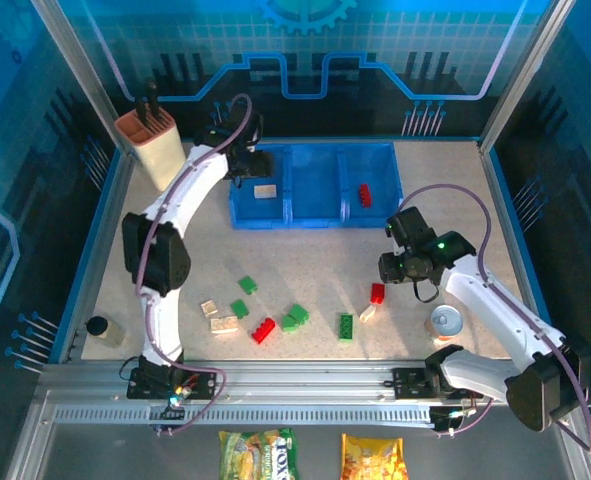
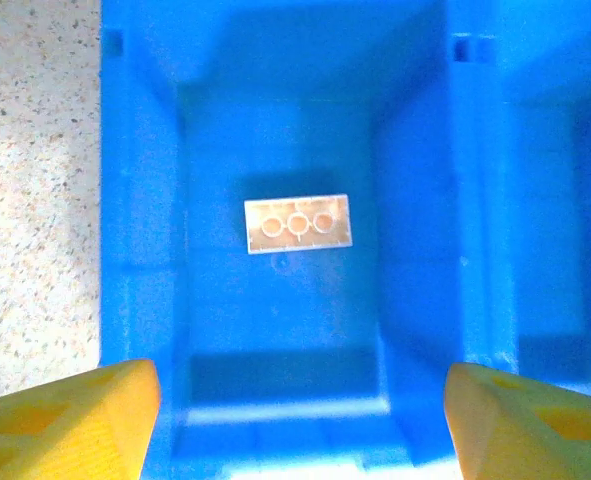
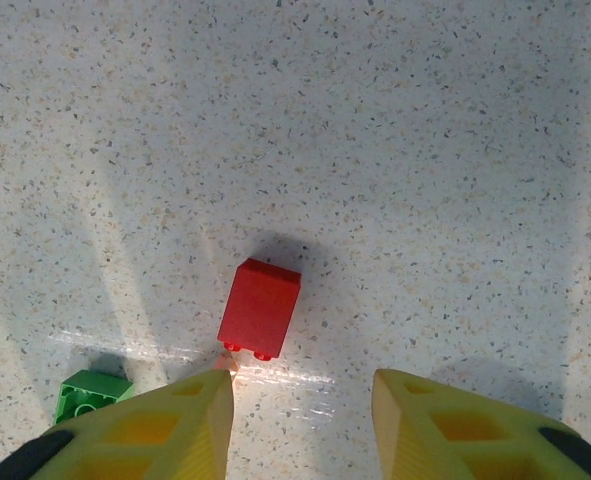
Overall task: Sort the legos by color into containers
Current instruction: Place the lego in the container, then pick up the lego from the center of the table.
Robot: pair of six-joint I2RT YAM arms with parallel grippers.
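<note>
Both grippers at least partly open and empty: one over the tray, one over the table.

The left gripper point(image 2: 300, 425) hangs above the left bin of the blue containers point(image 1: 315, 222), jaws well parted, holding nothing. A cream lego point(image 2: 297, 224) lies flat on that bin's floor. The right gripper point(image 3: 303, 420) is released above the table point(image 3: 425, 150), with a red lego point(image 3: 260, 308) just ahead of one fingertip, ungrasped.

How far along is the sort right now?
Done: one cream brick in the left bin, one red brick in the right bin. In hand: nothing; left gripper open over the cream one, right gripper open near a loose red brick. Left: roughly nine loose bricks, every green one included.
</note>
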